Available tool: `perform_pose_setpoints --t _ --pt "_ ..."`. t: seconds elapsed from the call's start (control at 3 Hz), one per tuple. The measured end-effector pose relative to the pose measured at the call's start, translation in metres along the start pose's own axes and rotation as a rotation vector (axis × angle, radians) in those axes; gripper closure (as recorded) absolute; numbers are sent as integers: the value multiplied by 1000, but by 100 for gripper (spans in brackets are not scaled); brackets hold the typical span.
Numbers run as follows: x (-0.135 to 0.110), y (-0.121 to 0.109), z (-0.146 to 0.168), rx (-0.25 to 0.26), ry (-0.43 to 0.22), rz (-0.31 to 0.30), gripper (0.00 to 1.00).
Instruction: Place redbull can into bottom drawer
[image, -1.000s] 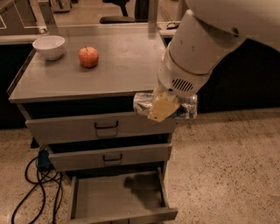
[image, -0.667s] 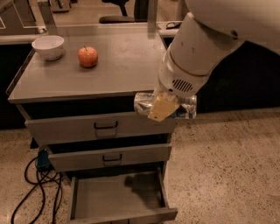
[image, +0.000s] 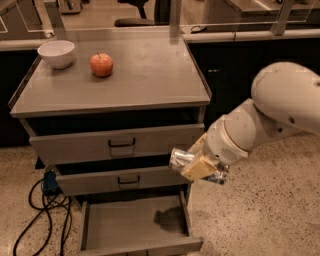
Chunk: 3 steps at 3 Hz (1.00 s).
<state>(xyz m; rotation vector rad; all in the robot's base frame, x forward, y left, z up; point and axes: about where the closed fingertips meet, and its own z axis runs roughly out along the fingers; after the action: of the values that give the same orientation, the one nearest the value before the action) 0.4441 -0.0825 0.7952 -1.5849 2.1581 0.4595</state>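
My gripper is shut on the redbull can, a slim silver can held sideways, its shiny round end facing left. It hangs in front of the cabinet's right side at the height of the middle drawer, above the right rear part of the bottom drawer. The bottom drawer is pulled out, a shallow grey tray with nothing in it; the can's shadow falls on its floor. My white arm reaches in from the right.
A red apple and a white bowl sit on the cabinet top. The top drawer and middle drawer stand slightly out. Black cables lie on the floor at the left.
My arm has swung down and to the right with the can, from the level of the top drawer to the level of the middle drawer. The drawers, apple and bowl have not moved.
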Motion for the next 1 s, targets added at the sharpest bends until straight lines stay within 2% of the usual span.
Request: perform_pose_setpoints --t 0.33,1.0 --pt "34 10 42 -56 -106 84 100" --pt "39 9 50 -60 -128 91 100"
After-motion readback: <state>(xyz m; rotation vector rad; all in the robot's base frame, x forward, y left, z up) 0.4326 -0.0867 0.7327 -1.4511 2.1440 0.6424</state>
